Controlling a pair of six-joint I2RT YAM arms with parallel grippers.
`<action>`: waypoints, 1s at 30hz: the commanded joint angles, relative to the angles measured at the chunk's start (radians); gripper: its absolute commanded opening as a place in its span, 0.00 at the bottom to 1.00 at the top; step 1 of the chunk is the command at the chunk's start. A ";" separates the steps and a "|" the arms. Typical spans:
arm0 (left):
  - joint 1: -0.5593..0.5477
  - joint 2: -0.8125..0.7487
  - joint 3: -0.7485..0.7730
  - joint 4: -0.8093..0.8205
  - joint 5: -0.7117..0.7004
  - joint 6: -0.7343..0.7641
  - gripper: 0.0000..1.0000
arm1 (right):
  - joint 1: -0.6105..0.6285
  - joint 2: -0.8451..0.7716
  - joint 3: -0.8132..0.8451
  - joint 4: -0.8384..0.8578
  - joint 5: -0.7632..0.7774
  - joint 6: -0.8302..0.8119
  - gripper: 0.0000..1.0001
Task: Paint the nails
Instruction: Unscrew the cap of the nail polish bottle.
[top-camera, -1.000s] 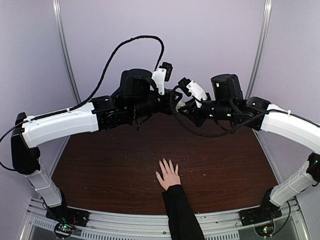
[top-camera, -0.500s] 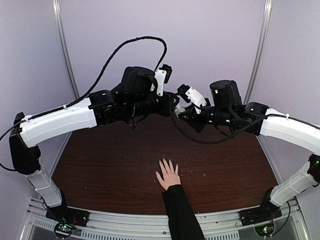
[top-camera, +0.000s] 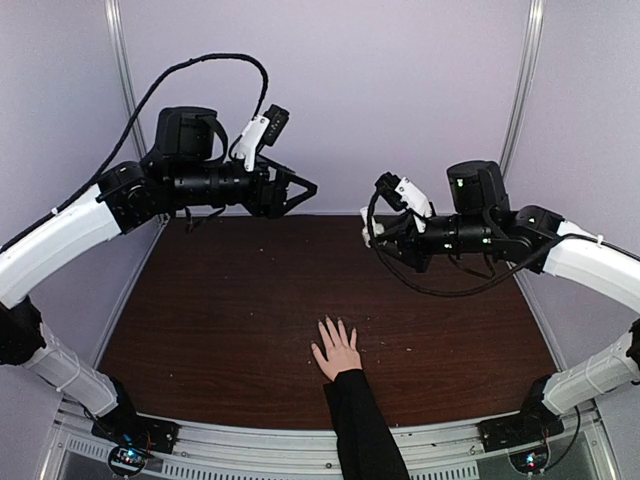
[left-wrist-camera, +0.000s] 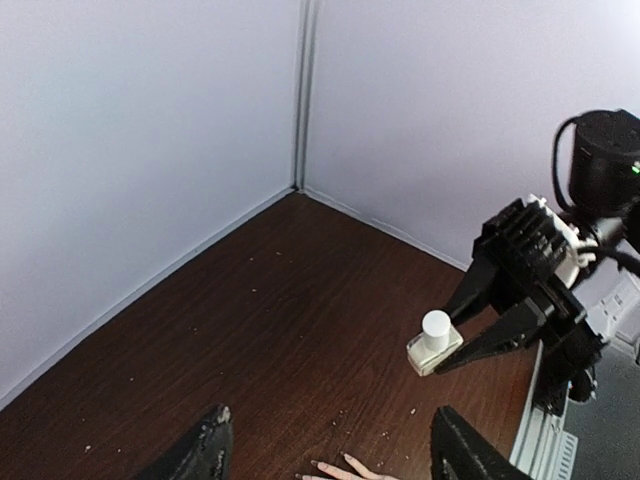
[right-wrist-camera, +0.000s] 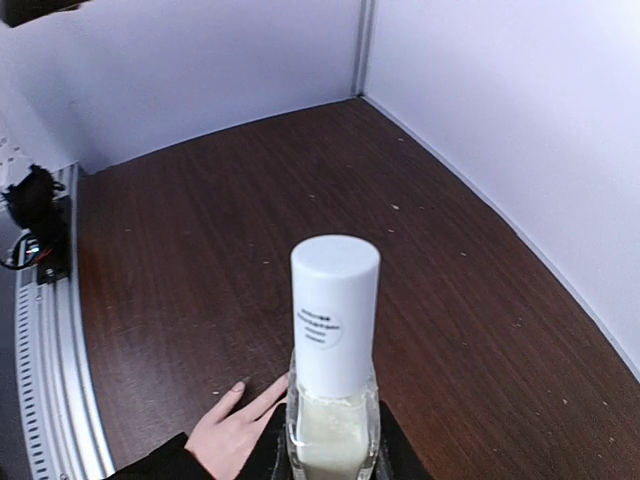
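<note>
Right wrist shows right claw (right-wrist-camera: 333, 455) clamping bottle (right-wrist-camera: 334, 330) above hand (right-wrist-camera: 235, 425).

table (top-camera: 220, 320): dark wood grain, matt | bottle (right-wrist-camera: 333, 432): clear, glossy | cap (right-wrist-camera: 335, 300): smooth white plastic | sleeve (top-camera: 365, 430): black cloth

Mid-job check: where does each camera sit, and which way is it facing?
Top external: above and behind the bases, looking down on table, both arms, hand.
Left wrist: faces right toward right gripper holding bottle; own open fingers below.
Right wrist: faces left across table, behind its bottle; own fingers flank it.
Shared: both wrist views show bottle and hand.
</note>
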 joint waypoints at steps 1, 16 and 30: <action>0.049 -0.065 -0.061 -0.009 0.386 0.137 0.71 | -0.006 -0.029 -0.011 -0.046 -0.313 -0.017 0.00; 0.040 -0.042 -0.188 0.258 0.828 0.216 0.63 | 0.015 0.019 0.067 -0.092 -0.727 -0.005 0.00; -0.003 0.039 -0.163 0.327 0.885 0.232 0.50 | 0.032 0.055 0.088 -0.080 -0.792 0.019 0.00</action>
